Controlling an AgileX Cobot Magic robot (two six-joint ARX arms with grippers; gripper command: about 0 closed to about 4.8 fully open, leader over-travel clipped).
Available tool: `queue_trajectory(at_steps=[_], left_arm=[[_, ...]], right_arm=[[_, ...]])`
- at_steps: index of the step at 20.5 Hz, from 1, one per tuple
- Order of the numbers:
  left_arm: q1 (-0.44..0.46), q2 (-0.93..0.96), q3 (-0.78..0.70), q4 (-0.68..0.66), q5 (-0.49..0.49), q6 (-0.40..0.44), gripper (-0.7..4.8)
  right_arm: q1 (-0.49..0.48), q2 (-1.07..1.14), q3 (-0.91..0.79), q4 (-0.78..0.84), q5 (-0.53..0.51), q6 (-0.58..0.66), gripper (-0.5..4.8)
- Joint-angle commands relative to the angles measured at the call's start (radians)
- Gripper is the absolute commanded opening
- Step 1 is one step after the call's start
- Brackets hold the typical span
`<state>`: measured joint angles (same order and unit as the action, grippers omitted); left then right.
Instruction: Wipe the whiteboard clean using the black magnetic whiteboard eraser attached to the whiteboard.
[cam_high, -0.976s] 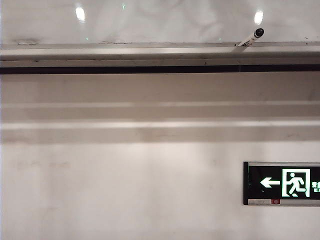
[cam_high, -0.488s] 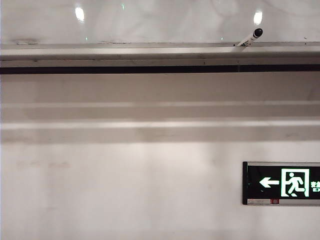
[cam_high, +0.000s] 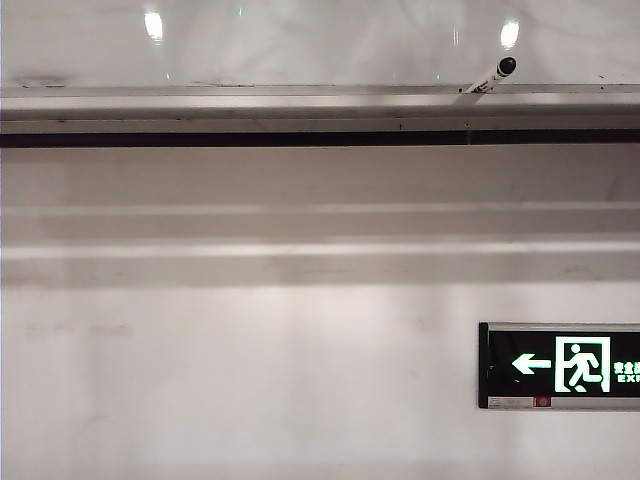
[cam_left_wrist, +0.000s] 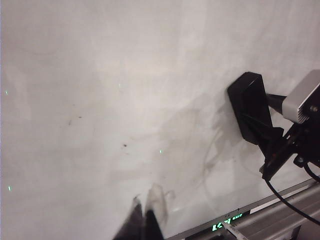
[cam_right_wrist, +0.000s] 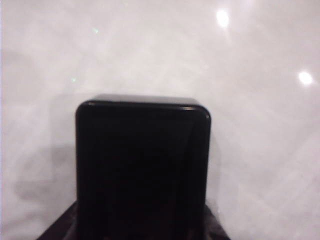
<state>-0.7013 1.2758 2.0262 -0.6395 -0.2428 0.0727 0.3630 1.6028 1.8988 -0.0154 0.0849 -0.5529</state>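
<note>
The whiteboard (cam_left_wrist: 100, 100) fills the left wrist view, and its lower strip (cam_high: 320, 40) runs along the top of the exterior view. The black eraser (cam_left_wrist: 250, 107) lies flat against the board, with my right gripper (cam_left_wrist: 272, 145) shut on it. In the right wrist view the eraser (cam_right_wrist: 142, 170) fills the space between that gripper's (cam_right_wrist: 142, 227) dark fingers, with the board (cam_right_wrist: 150, 50) behind it. Faint grey smudges (cam_left_wrist: 210, 155) and small dark specks (cam_left_wrist: 123, 145) remain on the board. My left gripper (cam_left_wrist: 142, 222) is shut and empty, close to the board's lower part. Neither gripper shows in the exterior view.
A metal tray (cam_high: 250, 100) runs under the board, with a black-capped marker (cam_high: 492, 76) lying on it. A lit green exit sign (cam_high: 560, 365) hangs on the wall below at the right. The tray (cam_left_wrist: 280, 210) also shows below the held eraser.
In the exterior view the marker and the exit sign sit slightly further left than a second ago. No gripper appears in those frames.
</note>
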Motion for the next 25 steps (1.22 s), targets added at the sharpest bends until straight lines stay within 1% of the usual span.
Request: queue_trajectory(at_steps=[1, 2, 3, 4, 8, 10, 11, 12, 13, 14, 16, 17, 20, 22, 23, 25], left_arm=[[0.0, -0.004, 0.004, 0.012, 0.004, -0.002, -0.08], [0.0, -0.004, 0.004, 0.011, 0.004, -0.002, -0.08], [0.0, -0.004, 0.004, 0.01, 0.004, -0.002, -0.08], [0.0, -0.004, 0.005, 0.009, 0.004, -0.002, -0.07], [0.0, -0.004, 0.005, 0.002, 0.004, -0.002, -0.07], [0.0, -0.004, 0.005, -0.008, 0.004, -0.002, -0.08], [0.0, -0.004, 0.005, -0.022, 0.004, -0.002, -0.08], [0.0, -0.004, 0.005, -0.036, 0.004, -0.002, -0.08], [0.0, -0.004, 0.005, -0.058, 0.004, 0.004, -0.08], [0.0, -0.004, 0.004, -0.084, 0.005, 0.006, -0.08], [0.0, -0.004, 0.004, -0.109, 0.04, 0.005, -0.08], [0.0, -0.004, 0.005, -0.115, 0.048, 0.006, -0.08], [-0.001, -0.005, 0.018, -0.116, 0.09, 0.005, -0.08], [-0.001, -0.012, 0.033, -0.123, 0.091, 0.005, -0.08], [-0.001, -0.025, 0.034, -0.138, 0.102, -0.004, -0.08], [-0.001, -0.056, 0.032, -0.201, 0.152, -0.027, -0.08]], right_arm=[[0.011, 0.012, 0.002, 0.013, -0.058, 0.01, 1.25], [0.011, 0.011, 0.002, 0.017, -0.058, 0.01, 2.23], [0.011, 0.007, 0.002, 0.018, -0.058, 0.01, 2.9], [0.014, -0.003, 0.002, 0.014, -0.058, 0.01, 3.16], [0.015, -0.101, 0.002, -0.023, -0.062, 0.012, 3.16], [0.015, -0.147, 0.002, -0.043, -0.062, 0.039, 3.16], [0.015, -0.175, 0.002, -0.048, -0.062, 0.068, 3.1], [0.015, -0.195, 0.002, -0.057, -0.061, 0.093, 2.52], [0.015, -0.217, 0.002, -0.087, -0.061, 0.114, 1.07], [0.015, -0.248, 0.002, -0.162, -0.059, 0.158, -0.01], [0.015, -0.283, 0.002, -0.294, -0.058, 0.251, -0.01], [0.015, -0.298, 0.002, -0.389, -0.057, 0.309, -0.01], [0.015, -0.33, 0.002, -0.58, -0.058, 0.443, -0.01], [0.015, -0.36, 0.002, -0.652, -0.041, 0.46, -0.01], [0.015, -0.386, 0.001, -0.689, 0.0, 0.456, -0.01], [0.015, -0.448, -0.018, -0.74, 0.003, 0.418, -0.01]])
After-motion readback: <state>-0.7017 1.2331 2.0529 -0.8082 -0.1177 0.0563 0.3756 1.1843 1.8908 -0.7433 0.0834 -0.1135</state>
